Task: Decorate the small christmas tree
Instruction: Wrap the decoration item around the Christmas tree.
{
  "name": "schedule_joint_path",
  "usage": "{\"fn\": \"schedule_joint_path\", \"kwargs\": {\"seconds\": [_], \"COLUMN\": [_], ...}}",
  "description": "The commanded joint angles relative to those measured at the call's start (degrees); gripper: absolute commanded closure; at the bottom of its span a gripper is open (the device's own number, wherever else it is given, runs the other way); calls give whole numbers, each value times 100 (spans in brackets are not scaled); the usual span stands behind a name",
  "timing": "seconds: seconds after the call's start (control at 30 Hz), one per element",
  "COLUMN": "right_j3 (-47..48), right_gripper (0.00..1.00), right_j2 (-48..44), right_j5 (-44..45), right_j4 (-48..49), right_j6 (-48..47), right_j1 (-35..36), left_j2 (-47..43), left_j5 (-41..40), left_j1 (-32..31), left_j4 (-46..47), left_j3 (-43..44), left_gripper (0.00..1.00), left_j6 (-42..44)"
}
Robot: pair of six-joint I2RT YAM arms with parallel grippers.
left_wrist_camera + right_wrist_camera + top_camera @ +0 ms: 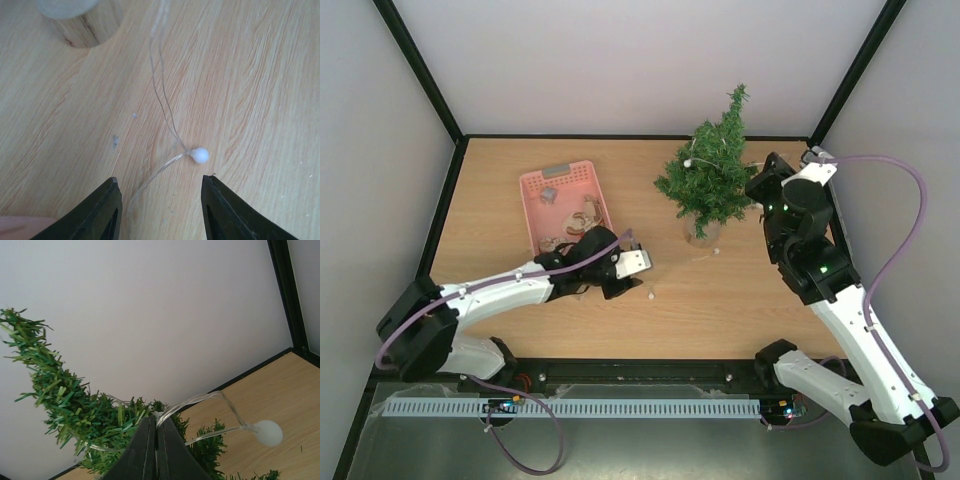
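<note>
Left gripper (160, 182): we see its two dark fingers standing apart and released, with only bare wood between them.
Just ahead of the left jaws: a small white round bulb (200, 155) lies on the light wooden table (740, 300), nearer the finger on the right of the wrist view and touching neither finger.
Light string (162, 95): thin clear wire runs from that bulb across the table, away from the left jaws. One loose strand curls back towards the gap between the fingers.
Further ahead of the left jaws: the pale round pot (82, 20) of the tree, off to the left of the wrist view and well apart from the fingers.
Right gripper (156, 421): we see the fingers clenched tight together, and the clear wire comes out from between their tips, so they grip the light string.
Beside the right jaws: the wire arcs up and over to a second white bulb (267, 433) hanging on the right of the wrist view.
Small christmas tree (712, 172): the bushy dark-green conifer stands upright in its pot, and its branches are directly in front of and touching the right jaws.
Pink plastic basket (578, 180): it sits behind the left jaws, on the side away from the tree, holding small items we cannot make out.
</note>
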Motion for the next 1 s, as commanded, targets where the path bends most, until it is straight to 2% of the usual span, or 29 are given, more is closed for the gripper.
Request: {"fn": "schedule_joint_path", "kwargs": {"seconds": [0.0, 0.1, 0.33, 0.73, 0.97], "right_j3": [101, 50, -34, -189, -254], "right_gripper": [98, 98, 98, 98, 98], "right_j2": [65, 93, 97, 50, 20], "right_j5": [-671, -913, -1201, -1384, -1418], "right_j4": [167, 218, 296, 415, 437], "right_j6": [178, 234, 302, 335, 432], "right_j1": [-337, -491, -627, -647, -648], "left_j2": [470, 802, 1423, 2227, 2372], "left_j5": [10, -156, 153, 102, 180], "left_j1": [43, 90, 292, 440, 430], "left_j4": [-654, -648, -427, -128, -342], "left_j3": [338, 410, 447, 747, 896], "left_gripper": [55, 55, 56, 56, 66], "left_j6": [955, 1309, 1705, 1567, 1657]}}
